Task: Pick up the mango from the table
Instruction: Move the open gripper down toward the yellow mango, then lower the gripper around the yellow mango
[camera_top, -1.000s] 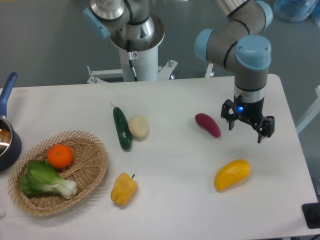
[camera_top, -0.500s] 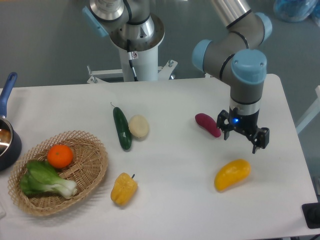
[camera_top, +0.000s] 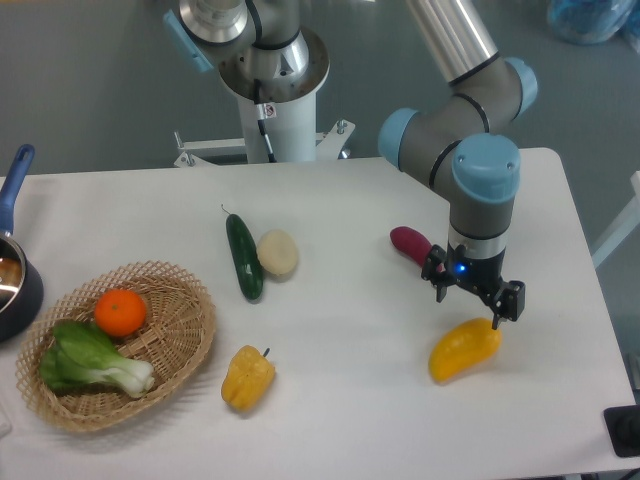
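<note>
The mango (camera_top: 463, 350) is a smooth yellow-orange oblong fruit lying on the white table (camera_top: 340, 420) at the right front. My gripper (camera_top: 470, 305) hangs just above the mango's upper end, pointing down. Its two fingers are spread apart and hold nothing. One fingertip (camera_top: 497, 318) overlaps the top of the mango in the view.
A purple sweet potato (camera_top: 411, 243) lies just behind the gripper. A cucumber (camera_top: 244, 256) and a potato (camera_top: 278, 252) lie mid-table, a yellow bell pepper (camera_top: 247, 377) in front. A wicker basket (camera_top: 185, 340) at left holds an orange and bok choy. A blue pot (camera_top: 15, 280) sits at the left edge.
The gripper has moved forward and down to the left, from beside the sweet potato to just above the mango. The fingers stayed open. Nothing on the table moved.
</note>
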